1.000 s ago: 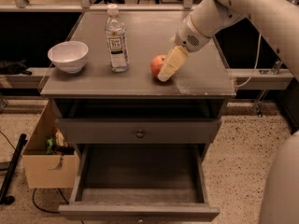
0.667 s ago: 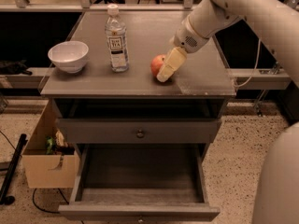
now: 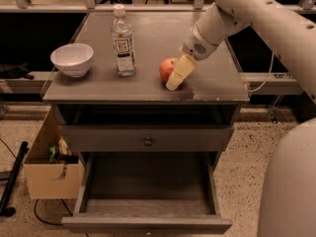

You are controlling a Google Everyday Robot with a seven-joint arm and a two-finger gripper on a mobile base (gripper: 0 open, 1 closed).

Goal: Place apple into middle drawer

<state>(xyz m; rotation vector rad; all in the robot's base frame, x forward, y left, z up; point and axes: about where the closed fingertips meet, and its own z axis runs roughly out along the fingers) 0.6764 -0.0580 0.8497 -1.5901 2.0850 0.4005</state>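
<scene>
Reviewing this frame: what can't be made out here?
All in the camera view:
- Apple: right side hidden behind the gripper, which is down at the front of the cabinet top.
- Whether the gripper touches the apple: contact hidden.
- Middle drawer: front face cut off by the bottom edge.
- Bottle: label too small to read.
- Box: contents dim and partly behind its wall.

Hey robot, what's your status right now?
Tool at apple on cabinet top. Middle drawer open below. Bottle, bowl stand aside.
</scene>
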